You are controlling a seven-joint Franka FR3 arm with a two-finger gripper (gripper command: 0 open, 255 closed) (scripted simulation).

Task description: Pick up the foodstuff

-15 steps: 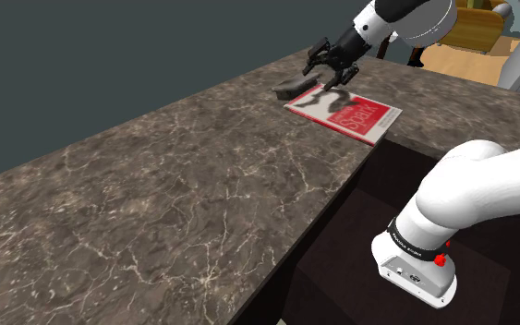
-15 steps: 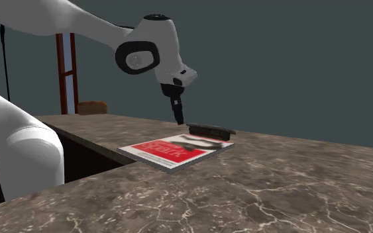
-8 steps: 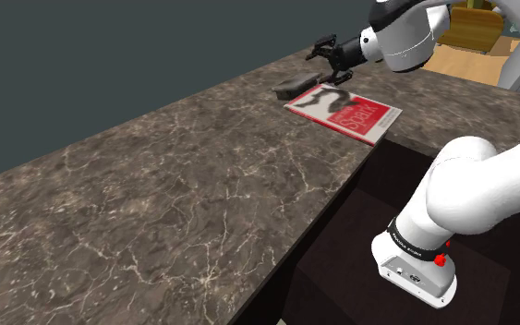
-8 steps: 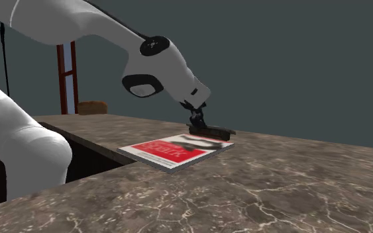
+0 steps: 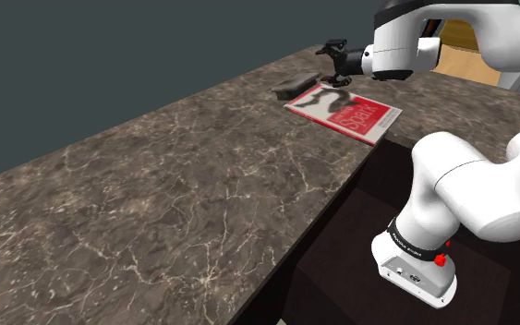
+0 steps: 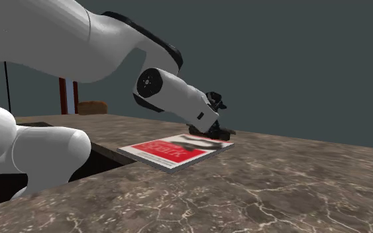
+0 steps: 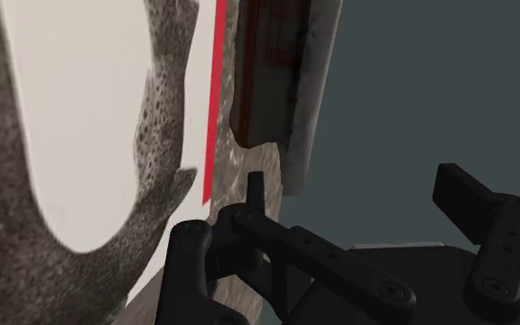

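Observation:
The foodstuff is a flat dark bar (image 5: pixel 294 87) lying on the brown marbled counter (image 5: pixel 193 185), against the far edge of a red and white book (image 5: pixel 344 111). My gripper (image 5: pixel 331 62) hovers just above the book's far end, tipped nearly level, open and holding nothing. In the second exterior view the gripper (image 6: pixel 214 118) hides part of the bar (image 6: pixel 225 132) behind the book (image 6: pixel 175 148). In the wrist view the bar (image 7: pixel 272 74) lies ahead of the spread fingers (image 7: pixel 189 263), apart from them, next to the book's white cover (image 7: pixel 91 120).
The counter runs long toward the shoulder view's left. Its front edge drops to a dark recess where the stand (image 5: pixel 415 268) sits. A dark grey wall (image 5: pixel 110 55) backs the counter. Wooden furniture (image 6: pixel 91 106) stands beyond the counter's end.
The arm has swung over and the hand has tipped from pointing down at the bar to lying almost level above the book's far end. The fingers stay apart; bar and book have not moved.

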